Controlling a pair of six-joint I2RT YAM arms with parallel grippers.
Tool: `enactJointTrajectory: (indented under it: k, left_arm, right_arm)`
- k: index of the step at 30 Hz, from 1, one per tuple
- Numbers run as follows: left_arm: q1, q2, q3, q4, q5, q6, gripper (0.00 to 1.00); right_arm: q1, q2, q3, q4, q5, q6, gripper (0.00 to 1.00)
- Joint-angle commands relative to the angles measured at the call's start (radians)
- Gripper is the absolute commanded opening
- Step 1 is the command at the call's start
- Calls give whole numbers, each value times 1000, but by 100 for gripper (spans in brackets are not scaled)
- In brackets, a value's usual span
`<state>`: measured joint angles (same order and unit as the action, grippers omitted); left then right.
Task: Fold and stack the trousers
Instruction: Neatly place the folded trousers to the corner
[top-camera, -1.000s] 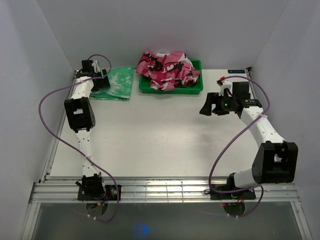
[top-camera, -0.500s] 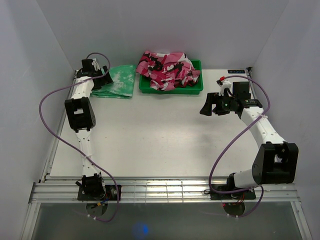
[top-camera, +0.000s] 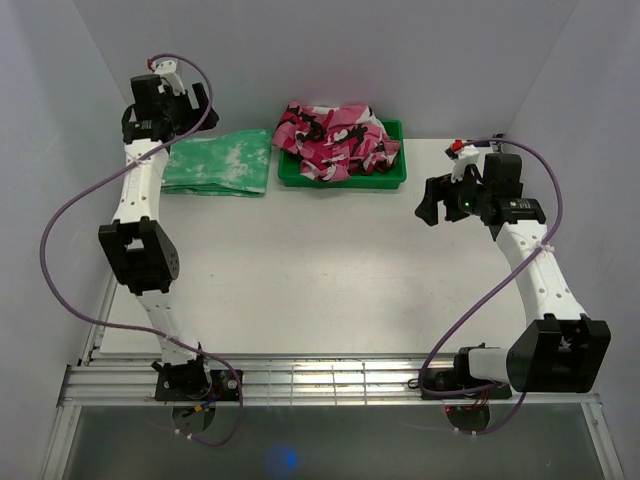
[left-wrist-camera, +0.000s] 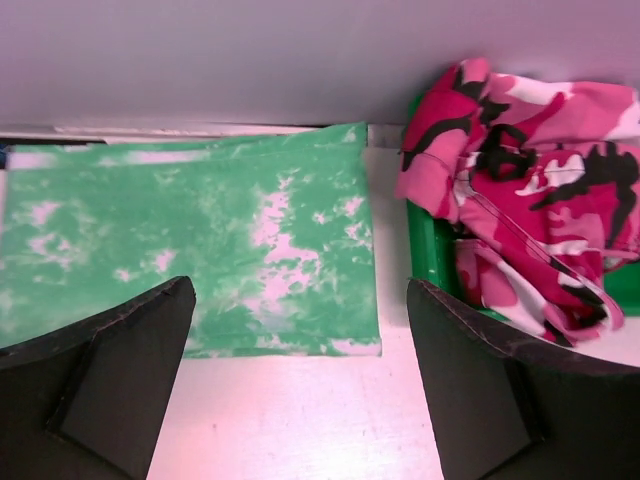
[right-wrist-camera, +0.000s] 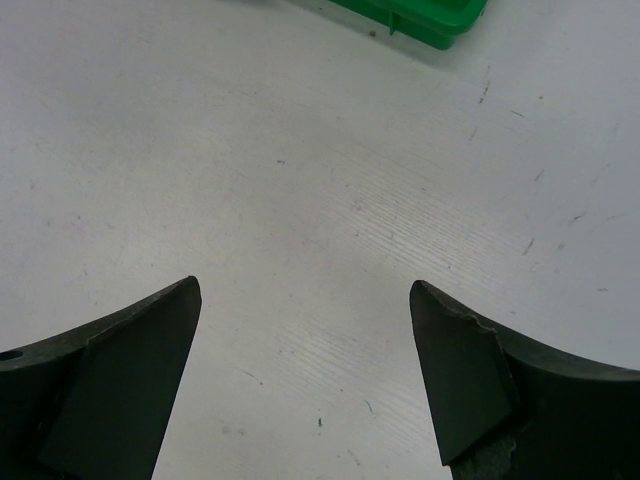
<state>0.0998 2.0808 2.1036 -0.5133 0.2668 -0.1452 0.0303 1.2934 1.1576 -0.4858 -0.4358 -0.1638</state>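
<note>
The green tie-dye trousers (top-camera: 218, 162) lie folded flat at the table's back left; in the left wrist view (left-wrist-camera: 190, 250) they fill the upper left. My left gripper (top-camera: 160, 100) is raised high above their left end, open and empty; its point in the left wrist view (left-wrist-camera: 300, 330) lies over the folded cloth. My right gripper (top-camera: 432, 203) hangs open and empty over the right side of the table, also shown in the right wrist view (right-wrist-camera: 305, 335).
A green bin (top-camera: 345, 178) at the back middle holds pink camouflage clothes (top-camera: 338, 138), also seen in the left wrist view (left-wrist-camera: 530, 170). The bin's corner (right-wrist-camera: 420, 15) shows in the right wrist view. Walls close the back and sides.
My left gripper has lifted up and back off the green trousers, which now lie fully uncovered. My right gripper has risen slightly and shifted right.
</note>
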Motion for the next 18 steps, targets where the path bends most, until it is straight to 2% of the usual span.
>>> enactJointTrajectory:
  k: [1, 6, 8, 9, 10, 13, 18]
  left_arm:
    - [2, -177, -115, -83, 32, 117, 98]
    - [1, -442, -451, -189, -34, 298, 98]
    - [2, -581, -571, -218, -9, 415, 98]
    - [3, -632, -703, -218, -5, 441, 98]
    - [2, -683, -765, -221, 43, 496, 98]
    - [1, -846, -951, -272, 100, 542, 98]
    - [2, -947, -1082, -366, 157, 535, 98]
  right_arm:
    - [-17, -46, 10, -71, 46, -100, 90]
    - [-52, -118, -68, -112, 60, -135, 90]
    - [-52, -141, -113, -125, 68, -144, 90]
    - [-53, -166, -127, -134, 69, -151, 90]
    - [-53, -177, -151, -143, 68, -161, 90]
    - [-53, -227, -196, -172, 49, -218, 90]
    - [-53, -302, -271, -218, 63, -299, 90]
